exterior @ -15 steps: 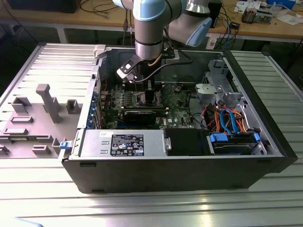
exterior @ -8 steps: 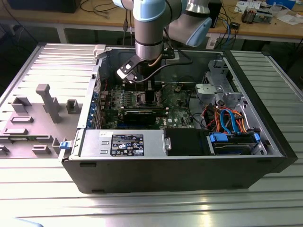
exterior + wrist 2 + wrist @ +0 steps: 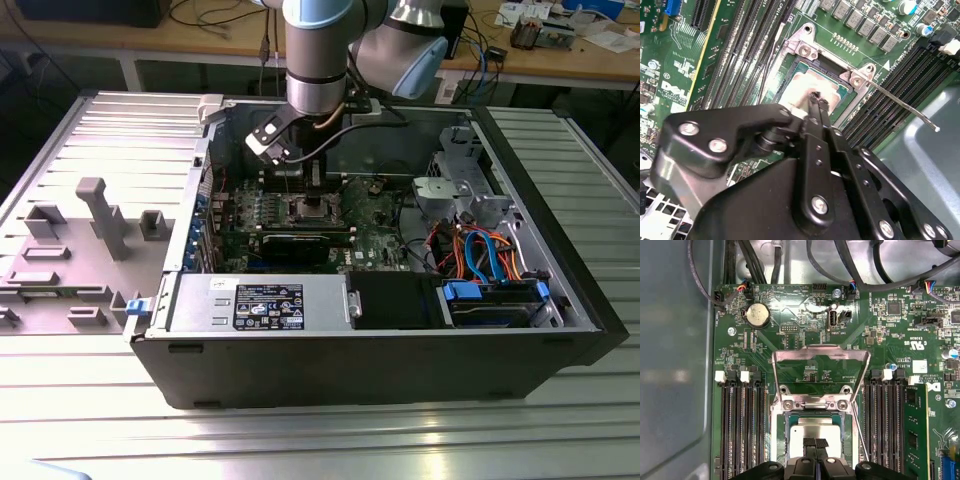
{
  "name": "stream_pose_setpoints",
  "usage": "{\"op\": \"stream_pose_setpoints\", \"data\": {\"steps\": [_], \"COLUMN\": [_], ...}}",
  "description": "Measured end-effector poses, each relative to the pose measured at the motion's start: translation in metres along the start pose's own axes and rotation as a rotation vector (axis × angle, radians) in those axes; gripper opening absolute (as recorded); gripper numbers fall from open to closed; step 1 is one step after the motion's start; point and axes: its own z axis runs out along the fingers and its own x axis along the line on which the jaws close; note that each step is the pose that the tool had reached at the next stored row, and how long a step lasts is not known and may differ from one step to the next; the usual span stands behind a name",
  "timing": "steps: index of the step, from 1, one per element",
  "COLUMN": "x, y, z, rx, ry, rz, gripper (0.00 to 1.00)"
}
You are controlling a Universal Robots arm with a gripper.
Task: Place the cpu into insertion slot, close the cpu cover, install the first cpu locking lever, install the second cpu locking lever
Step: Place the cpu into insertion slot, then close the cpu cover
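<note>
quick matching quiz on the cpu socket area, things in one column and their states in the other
Things:
1 cpu
2 cpu cover
3 locking lever
4 gripper

States:
a swung open
b lying in the insertion slot
c thin rod slanting away from the socket
d poised right over the chip

Pairs: 1-b, 2-a, 3-c, 4-d

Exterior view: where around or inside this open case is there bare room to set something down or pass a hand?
Bare ribbed table lies in front of the case and along the exterior view's right. Crowded: the fixture tray on that view's left, cables inside the case, and the gripper over the cpu in the first wrist view.
</note>
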Motion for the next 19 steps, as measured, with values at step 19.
{"op": "stream_pose_setpoints", "data": {"steps": [19], "x": [0.0], "y": [0.0005], "z": [0.0], "rx": [-0.0001], "ry": [0.0004], "rz": [-0.009], "gripper": [0.11]}}
